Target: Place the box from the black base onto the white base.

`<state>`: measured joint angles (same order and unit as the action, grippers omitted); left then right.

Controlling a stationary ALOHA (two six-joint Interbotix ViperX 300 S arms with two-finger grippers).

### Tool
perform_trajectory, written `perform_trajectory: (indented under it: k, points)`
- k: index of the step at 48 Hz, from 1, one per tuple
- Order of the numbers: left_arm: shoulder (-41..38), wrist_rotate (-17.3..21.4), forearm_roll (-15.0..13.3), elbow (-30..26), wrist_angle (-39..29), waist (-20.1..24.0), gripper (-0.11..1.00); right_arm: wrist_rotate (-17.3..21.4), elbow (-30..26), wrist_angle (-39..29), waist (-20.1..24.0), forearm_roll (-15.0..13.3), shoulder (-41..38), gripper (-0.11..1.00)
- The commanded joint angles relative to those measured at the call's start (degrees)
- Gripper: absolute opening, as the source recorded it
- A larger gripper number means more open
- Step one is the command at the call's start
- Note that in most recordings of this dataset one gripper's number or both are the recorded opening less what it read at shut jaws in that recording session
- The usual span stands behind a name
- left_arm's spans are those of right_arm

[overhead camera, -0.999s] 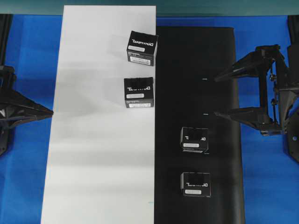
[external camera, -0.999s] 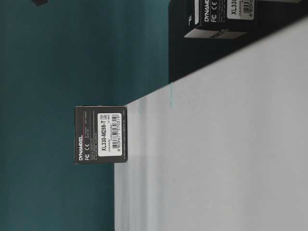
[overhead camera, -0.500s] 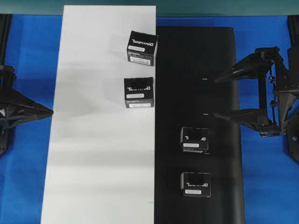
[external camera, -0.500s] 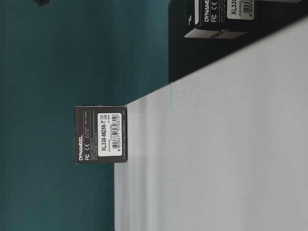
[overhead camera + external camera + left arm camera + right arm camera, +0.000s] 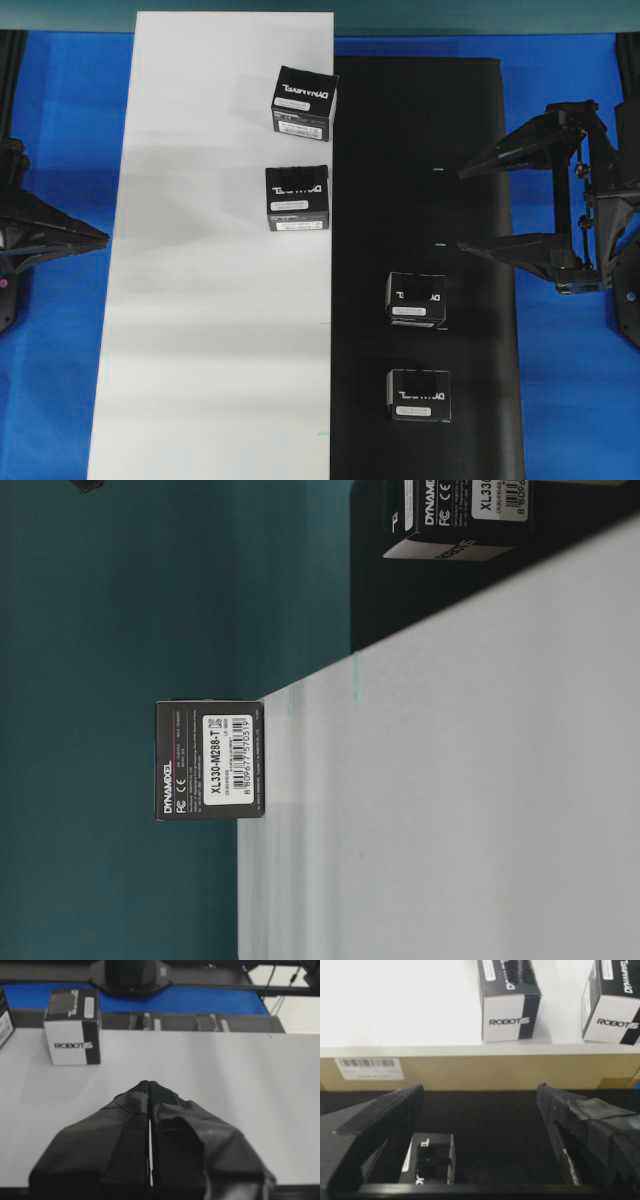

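Box: nearer of the two cartons on the black base, ahead of the right pincer and off to one side of its open gap; untouched, not gripped.
Second box on black: farther along the same side, well apart from the right pincer.
Boxes on white: two, one across from the right pincer, beyond the seam between the panels, the other also beyond the seam, off to the opposite side.
Count: four cartons, two bases, two pincers.
Progress: about half done, judging by the split; two cartons placed on the white base, two left to carry over.
Right pincer: spread wide, holding nothing, hovering over the edge of the black base.
Left pincer: tips pressed together, holding nothing, at the outer edge of the white base, well apart from every carton.
Likely next: reach to the nearer carton and close on it.
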<state>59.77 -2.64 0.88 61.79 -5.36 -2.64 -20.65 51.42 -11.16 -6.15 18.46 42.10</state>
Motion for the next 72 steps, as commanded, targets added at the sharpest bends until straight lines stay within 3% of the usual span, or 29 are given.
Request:
perform_trajectory:
  k: [1, 72]
  points:
    - [-0.18, -0.09, 0.09, -1.41, 0.35, 0.09, -0.04, 0.09, -0.35, 0.62, 0.09, 0.26, -0.09, 0.99]
    - [-0.18, -0.26, 0.09, -1.05, -1.76, 0.44, -0.04, 1.76, 0.18, 0.18, 0.62, 0.26, -0.09, 0.99]
